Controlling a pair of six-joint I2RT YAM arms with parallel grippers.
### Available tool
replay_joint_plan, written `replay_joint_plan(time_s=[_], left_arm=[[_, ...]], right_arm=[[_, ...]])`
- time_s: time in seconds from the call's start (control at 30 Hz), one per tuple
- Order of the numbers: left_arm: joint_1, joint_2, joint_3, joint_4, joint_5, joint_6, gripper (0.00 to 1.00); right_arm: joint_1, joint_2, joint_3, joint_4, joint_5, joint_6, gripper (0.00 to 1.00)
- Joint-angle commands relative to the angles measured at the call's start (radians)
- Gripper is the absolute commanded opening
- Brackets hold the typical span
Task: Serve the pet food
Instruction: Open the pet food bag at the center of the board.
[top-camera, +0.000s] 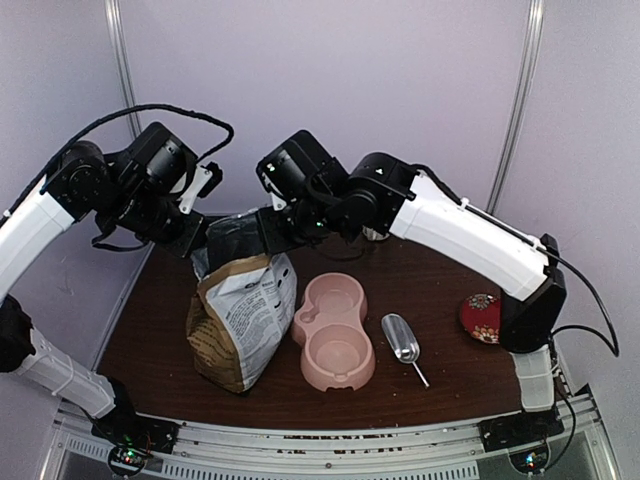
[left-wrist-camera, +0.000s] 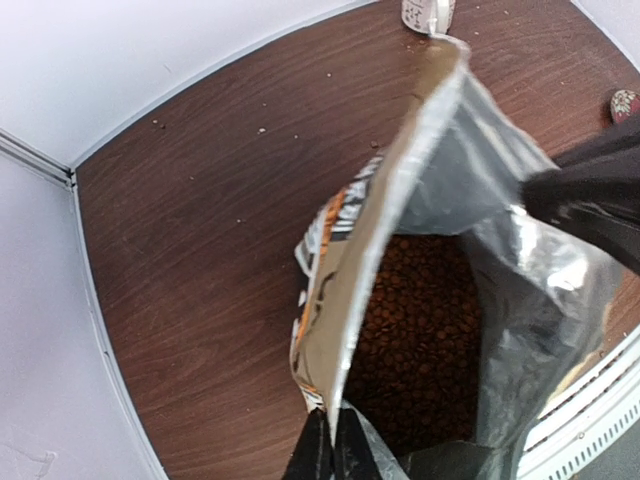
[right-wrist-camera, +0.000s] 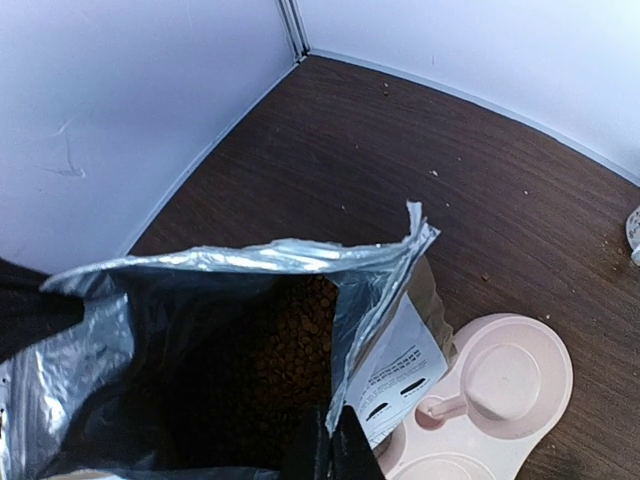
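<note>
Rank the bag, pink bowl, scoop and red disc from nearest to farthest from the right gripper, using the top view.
1. Bag: left of centre, its top edge pinched in the right gripper.
2. Pink bowl: centre, just right of the bag.
3. Scoop: right of the bowl.
4. Red disc: far right, beside the right arm.

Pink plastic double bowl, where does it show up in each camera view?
Top external: the pink plastic double bowl sits mid-picture, just right of the bag.
Left wrist: not in it.
Right wrist: lower right corner, partly cut off, next to the bag's label.
Shared landmark: the foil-lined brown paper bag, seen in all three views.
</note>
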Motion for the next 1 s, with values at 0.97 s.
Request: replay_joint_plan(time_s=[0.97], left_arm=[[0.01,0.054,0.156,-0.054,-0.058,0.089,0.39]], right_arm=[[-0.006,-0.387,-0.369,0.159,-0.049,-0.015,0.32]])
